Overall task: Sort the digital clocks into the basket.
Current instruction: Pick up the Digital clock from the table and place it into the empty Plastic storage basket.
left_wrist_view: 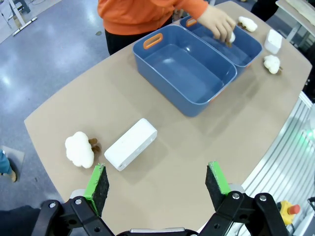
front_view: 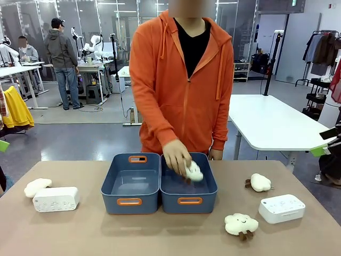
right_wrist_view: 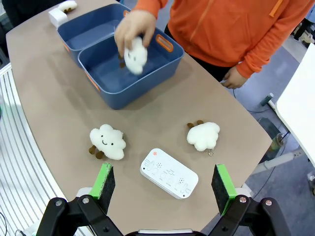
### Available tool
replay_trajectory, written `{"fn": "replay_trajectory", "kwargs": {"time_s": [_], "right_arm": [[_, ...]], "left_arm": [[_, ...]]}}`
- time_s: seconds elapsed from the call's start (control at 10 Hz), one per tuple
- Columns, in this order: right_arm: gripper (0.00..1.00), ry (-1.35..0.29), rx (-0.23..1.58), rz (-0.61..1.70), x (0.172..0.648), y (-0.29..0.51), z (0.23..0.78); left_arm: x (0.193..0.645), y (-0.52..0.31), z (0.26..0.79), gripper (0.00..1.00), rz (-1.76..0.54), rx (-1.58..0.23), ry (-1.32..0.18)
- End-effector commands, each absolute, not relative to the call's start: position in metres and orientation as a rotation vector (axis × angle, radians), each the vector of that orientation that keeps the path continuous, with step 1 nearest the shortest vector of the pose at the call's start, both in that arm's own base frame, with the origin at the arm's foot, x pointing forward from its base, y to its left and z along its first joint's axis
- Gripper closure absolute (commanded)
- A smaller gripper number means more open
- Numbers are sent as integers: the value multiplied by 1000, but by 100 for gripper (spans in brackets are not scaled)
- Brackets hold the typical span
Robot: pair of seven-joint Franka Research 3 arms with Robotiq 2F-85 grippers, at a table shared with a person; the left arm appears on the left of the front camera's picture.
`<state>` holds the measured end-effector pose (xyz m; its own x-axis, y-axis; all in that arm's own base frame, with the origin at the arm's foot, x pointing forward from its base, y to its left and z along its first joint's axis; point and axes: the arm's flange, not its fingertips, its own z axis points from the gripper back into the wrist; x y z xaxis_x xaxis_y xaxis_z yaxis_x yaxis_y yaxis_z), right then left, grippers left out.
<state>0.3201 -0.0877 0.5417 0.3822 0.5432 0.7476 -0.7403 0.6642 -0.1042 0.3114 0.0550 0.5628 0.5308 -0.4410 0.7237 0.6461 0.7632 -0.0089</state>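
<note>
Wide open and empty, left pincer (left_wrist_view: 157,179) or right pincer (right_wrist_view: 162,179) delivering a clock (right_wrist_view: 169,173) could strike the hand (front_view: 176,156) in the centre-right basket (front_view: 209,205).

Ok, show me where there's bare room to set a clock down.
The left basket is empty. Bare table lies before both baskets, between the left clock and the smiling plush. Crowded: the right basket, where the person's hand holds a plush.

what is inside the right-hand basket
A person's hand holding a cream cloud plush, in or just above the basket. Its floor that shows is bare; the patch under the hand is covered.
</note>
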Motion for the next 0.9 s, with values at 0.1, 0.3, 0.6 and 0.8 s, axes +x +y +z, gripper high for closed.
{"fn": "replay_trajectory", "kwargs": {"time_s": [0.1, 0.3, 0.6, 0.8], "right_arm": [[0, -842, 265, 831, 320, -88, 542], [0, -637, 162, 1312, 339, -79, 542], [0, -408, -105, 2009, 383, -64, 526], [0, -253, -103, 2026, 412, -42, 482]], "left_arm": [[310, 57, 563, 0, -679, -287, -772], [310, 57, 563, 0, -679, -287, -772], [310, 57, 563, 0, -679, -287, -772], [310, 57, 563, 0, -679, -287, -772]]}}
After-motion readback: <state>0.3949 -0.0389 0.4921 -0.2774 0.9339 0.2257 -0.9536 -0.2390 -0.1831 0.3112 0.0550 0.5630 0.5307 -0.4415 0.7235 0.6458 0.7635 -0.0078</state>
